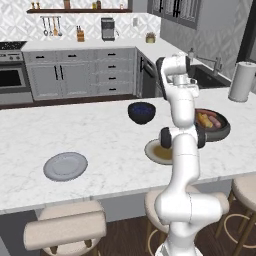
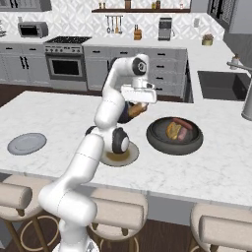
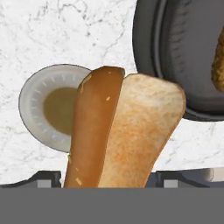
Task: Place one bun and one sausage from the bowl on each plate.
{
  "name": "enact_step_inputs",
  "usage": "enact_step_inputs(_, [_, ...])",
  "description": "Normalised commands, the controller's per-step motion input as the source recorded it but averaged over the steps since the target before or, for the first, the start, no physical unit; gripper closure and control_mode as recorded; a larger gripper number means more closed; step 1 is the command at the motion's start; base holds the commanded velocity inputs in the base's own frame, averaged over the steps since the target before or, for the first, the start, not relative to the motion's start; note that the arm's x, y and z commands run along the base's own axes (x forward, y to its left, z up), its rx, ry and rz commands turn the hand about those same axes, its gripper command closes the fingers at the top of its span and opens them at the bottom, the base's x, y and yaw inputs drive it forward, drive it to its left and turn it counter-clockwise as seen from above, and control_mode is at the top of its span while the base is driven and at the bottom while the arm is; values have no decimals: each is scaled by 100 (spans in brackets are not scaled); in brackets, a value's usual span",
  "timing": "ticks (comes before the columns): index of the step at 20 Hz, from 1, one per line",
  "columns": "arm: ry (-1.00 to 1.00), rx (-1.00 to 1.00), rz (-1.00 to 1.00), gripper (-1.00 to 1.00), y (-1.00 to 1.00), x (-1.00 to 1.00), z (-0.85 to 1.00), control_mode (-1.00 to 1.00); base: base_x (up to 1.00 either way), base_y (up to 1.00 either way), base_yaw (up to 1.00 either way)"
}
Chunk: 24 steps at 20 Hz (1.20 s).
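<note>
White marble runs across the kitchen island (image 1: 100, 140), with grey cabinets and a stove along the back wall. Above it the gripper (image 2: 139, 109) hangs under the bent white arm (image 2: 110, 110), its jaws spread wide and clamped on a bun (image 3: 127, 131), which the hand view shows as a golden-tan split roll standing up between the fingertips (a browner crust on one half, a paler toasted face on the other). From the right base camera the same bun (image 2: 138, 110) shows as a small tan shape just below the hand, raised off the counter.

Below the held bun lies the cream-rimmed plate (image 3: 37, 107) with its brownish centre, partly hidden by the roll; from the left base camera the arm covers part of it. Just beside that plate sits a wide, shallow black pan (image 2: 156, 141) holding another bun (image 2: 172, 130) and two sausages side by side. The dark navy bowl (image 1: 141, 112) rests farther back on the island, behind the cream-rimmed plate. Well apart, toward the island's left end, lies the plain grey plate (image 1: 65, 166). A paper towel roll (image 1: 242, 81) stands near the sink.
</note>
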Motion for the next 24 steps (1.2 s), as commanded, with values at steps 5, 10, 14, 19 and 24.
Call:
enact_step_inputs(5, [0,5,0,100,58,-45,83,-100,0,0,0])
enact_step_inputs(10, [30,5,0,100,33,-47,97,-100,0,0,0])
enact_step_inputs(14, [43,2,0,100,21,-38,92,-100,0,0,0])
enact_step_inputs(19, [5,0,0,100,26,-2,2,-100,0,0,0])
enact_step_inputs(24, [-4,5,0,100,37,-5,-63,-100,0,0,0])
